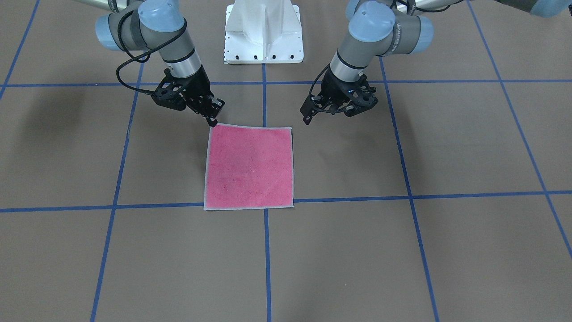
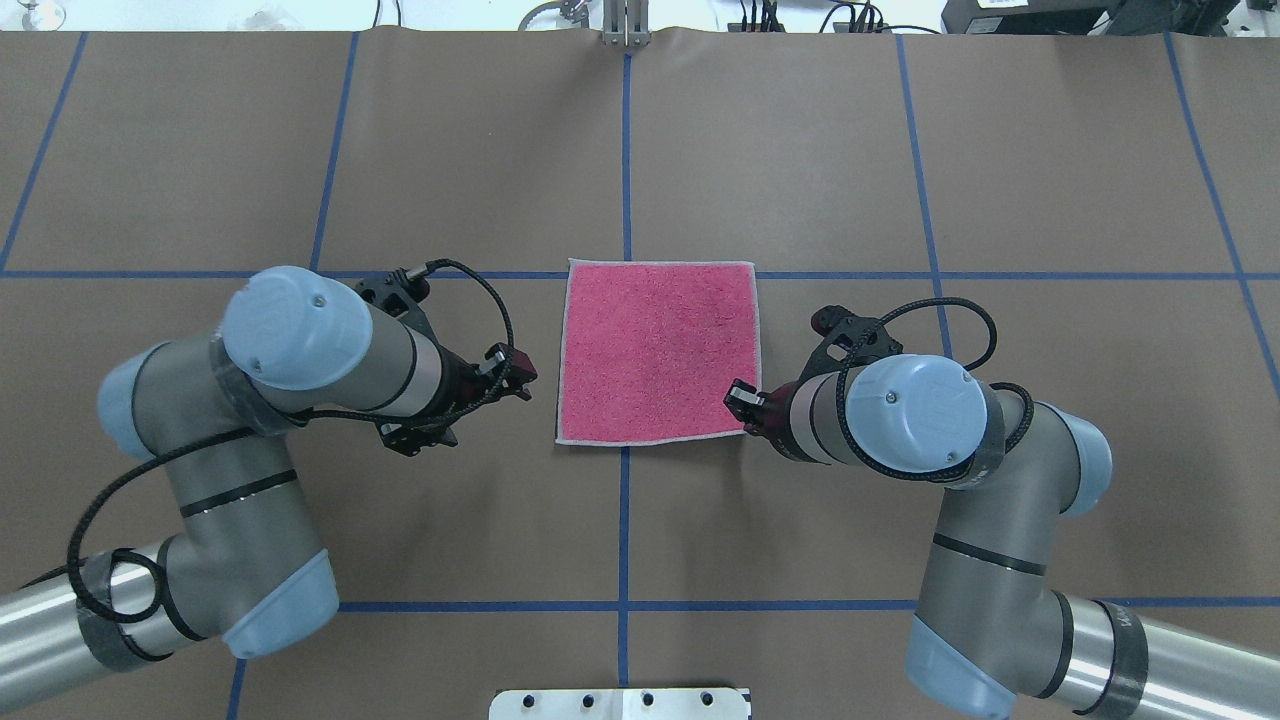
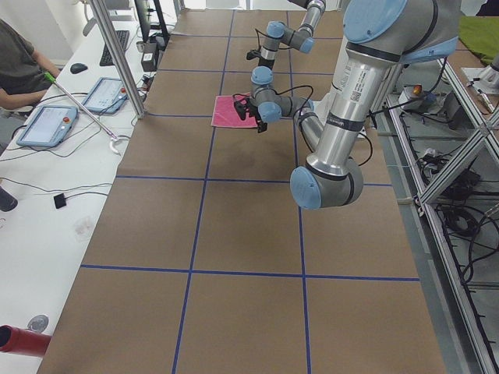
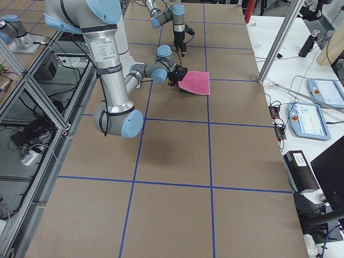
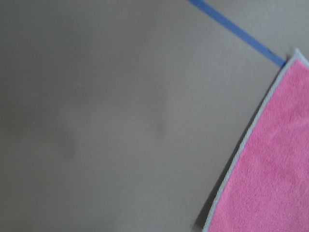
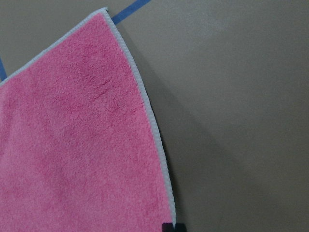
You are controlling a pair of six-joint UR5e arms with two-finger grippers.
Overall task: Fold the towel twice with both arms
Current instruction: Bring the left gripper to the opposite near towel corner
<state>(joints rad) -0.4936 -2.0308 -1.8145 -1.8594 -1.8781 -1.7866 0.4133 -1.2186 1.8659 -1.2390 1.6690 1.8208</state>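
table [image 2: 900,150], brown paper, blue tape lines [image 2: 627,150]. towel [image 2: 655,350] at centre, one corner lifted, pink face up, unfolded. right gripper [image 1: 212,120] tips touch its robot-side corner; fingers look close together, holding the cloth. left gripper [image 1: 307,117] near the other robot-side corner, off the cloth; opening can't be told.

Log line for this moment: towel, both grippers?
towel: one corner lifted, pink up, unfolded | right gripper: at towel's robot-side corner | left gripper: beside towel, apart | jaws: right closed on towel, left unclear
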